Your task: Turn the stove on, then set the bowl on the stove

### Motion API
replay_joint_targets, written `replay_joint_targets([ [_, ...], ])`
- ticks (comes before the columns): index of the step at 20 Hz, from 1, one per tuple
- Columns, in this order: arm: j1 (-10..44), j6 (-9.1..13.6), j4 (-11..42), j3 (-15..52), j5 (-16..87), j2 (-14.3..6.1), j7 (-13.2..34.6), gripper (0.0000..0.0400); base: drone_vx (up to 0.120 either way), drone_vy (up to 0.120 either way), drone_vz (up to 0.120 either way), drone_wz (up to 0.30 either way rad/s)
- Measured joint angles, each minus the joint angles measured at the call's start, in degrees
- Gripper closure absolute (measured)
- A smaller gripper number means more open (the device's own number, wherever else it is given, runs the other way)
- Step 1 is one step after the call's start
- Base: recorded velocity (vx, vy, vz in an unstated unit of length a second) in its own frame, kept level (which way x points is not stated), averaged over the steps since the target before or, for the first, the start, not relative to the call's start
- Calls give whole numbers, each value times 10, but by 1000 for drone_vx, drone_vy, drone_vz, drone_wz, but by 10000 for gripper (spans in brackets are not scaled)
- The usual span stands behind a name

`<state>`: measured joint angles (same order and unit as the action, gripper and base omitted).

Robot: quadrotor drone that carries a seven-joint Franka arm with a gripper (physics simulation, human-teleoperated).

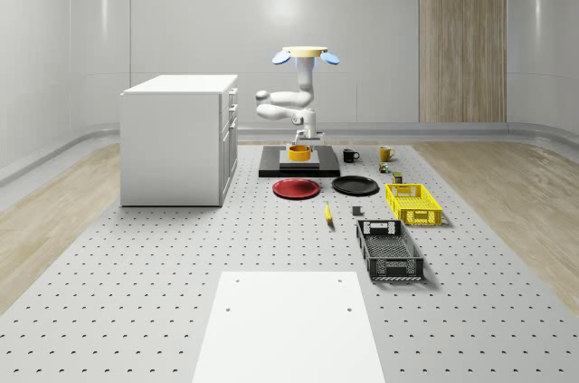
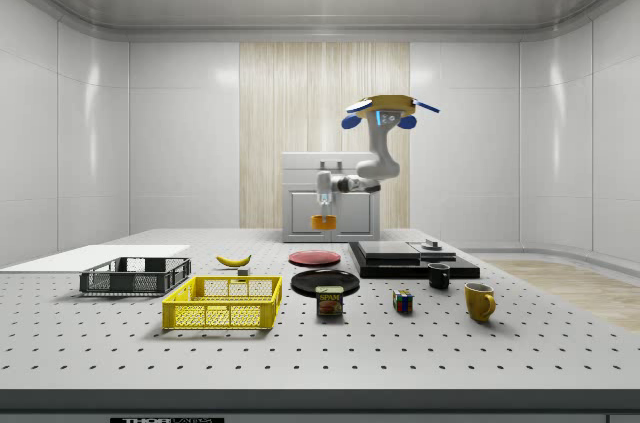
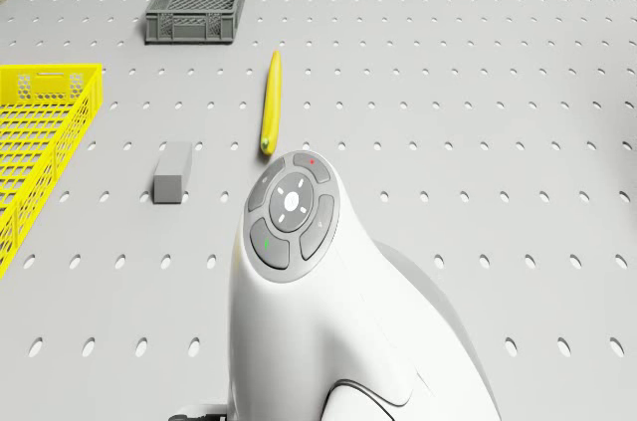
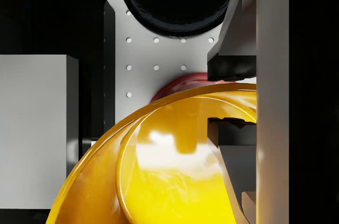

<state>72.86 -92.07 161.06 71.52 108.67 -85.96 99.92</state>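
Yellow bowl (image 4: 175, 171) is hanging in my gripper (image 4: 233, 99), my fingers (image 4: 230, 68) pinching its rim. I am holding it in the air, above the red plate. My drone (image 1: 306, 54) is hovering over the stove. Red plate (image 1: 296, 188) and black plate (image 1: 355, 186) are lying near the stove.

A banana (image 1: 327, 213) lies between the red plate (image 1: 296, 188) and grey crate (image 1: 389, 250).

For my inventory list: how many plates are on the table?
2. The red plate lies in front of the stove, nearer the cabinet; the black plate lies beside it, nearer the yellow basket. None seems hidden.
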Motion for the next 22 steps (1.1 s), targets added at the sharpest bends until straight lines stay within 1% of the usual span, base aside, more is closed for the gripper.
replay_joint_targets([
  [12, 0, -1, 0, 0, -1, -1, 0, 300, -120, 0, 0, 0],
  [16, 1, -2, 0, 0, -1, -2, 0, 300, -120, 0, -110, 0],
  [19, 1, -2, 0, 0, -1, -2, 1, 300, -120, 0, 0, 0],
  [22, 1, -2, 0, 0, -1, -2, 1, 300, -120, -67, 0, 0],
])
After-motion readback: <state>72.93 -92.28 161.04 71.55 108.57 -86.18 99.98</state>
